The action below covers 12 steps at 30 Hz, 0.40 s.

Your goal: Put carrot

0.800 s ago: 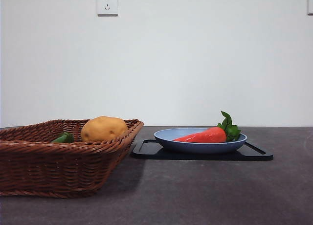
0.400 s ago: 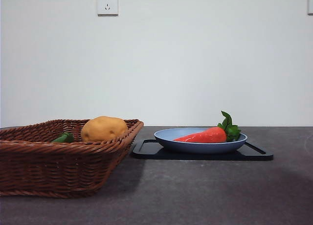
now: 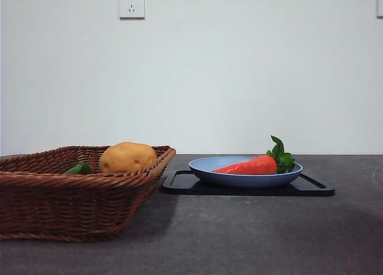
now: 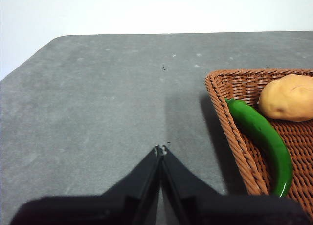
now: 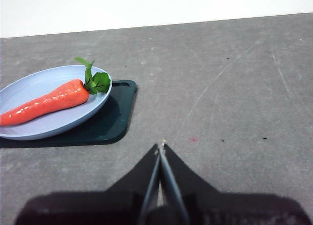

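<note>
The glossy red-orange carrot (image 3: 251, 165) (image 5: 46, 102) lies in a light blue plate (image 3: 206, 167) (image 5: 29, 83), its green leaves at the right end in the front view. The plate rests on a black tray (image 3: 179, 184) (image 5: 115, 120). My right gripper (image 5: 161, 147) is shut with nothing in it, over bare table, apart from the plate. My left gripper (image 4: 161, 148) is shut and holds nothing, over the table beside the basket. Neither arm shows in the front view.
A brown wicker basket (image 3: 54, 197) (image 4: 220, 105) stands at the left, holding a yellow-brown potato (image 3: 127, 157) (image 4: 287, 97) and a green pepper (image 3: 78, 168) (image 4: 261, 137). A white socket (image 3: 131, 5) sits on the wall behind.
</note>
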### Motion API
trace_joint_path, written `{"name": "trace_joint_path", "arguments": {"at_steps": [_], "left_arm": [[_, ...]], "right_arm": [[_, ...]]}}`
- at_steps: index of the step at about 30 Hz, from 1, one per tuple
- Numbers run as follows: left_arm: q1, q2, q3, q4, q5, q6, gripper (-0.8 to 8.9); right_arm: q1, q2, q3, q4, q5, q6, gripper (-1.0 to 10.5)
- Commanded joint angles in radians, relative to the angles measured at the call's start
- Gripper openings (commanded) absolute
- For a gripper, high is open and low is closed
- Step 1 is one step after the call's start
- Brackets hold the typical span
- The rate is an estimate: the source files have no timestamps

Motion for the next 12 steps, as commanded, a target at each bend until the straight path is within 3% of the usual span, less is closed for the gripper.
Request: {"name": "trace_joint_path", "arguments": {"at_steps": [1, 12], "left_arm": [[0.003, -0.005, -0.006, 0.010, 0.001, -0.003, 0.08], [0.003, -0.005, -0.006, 0.010, 0.001, -0.003, 0.08]], "right_arm": [[0.001, -0.001, -0.007, 0.006, 0.005, 0.005, 0.1], [0.001, -0.001, -0.007, 0.006, 0.007, 0.005, 0.1]]}}
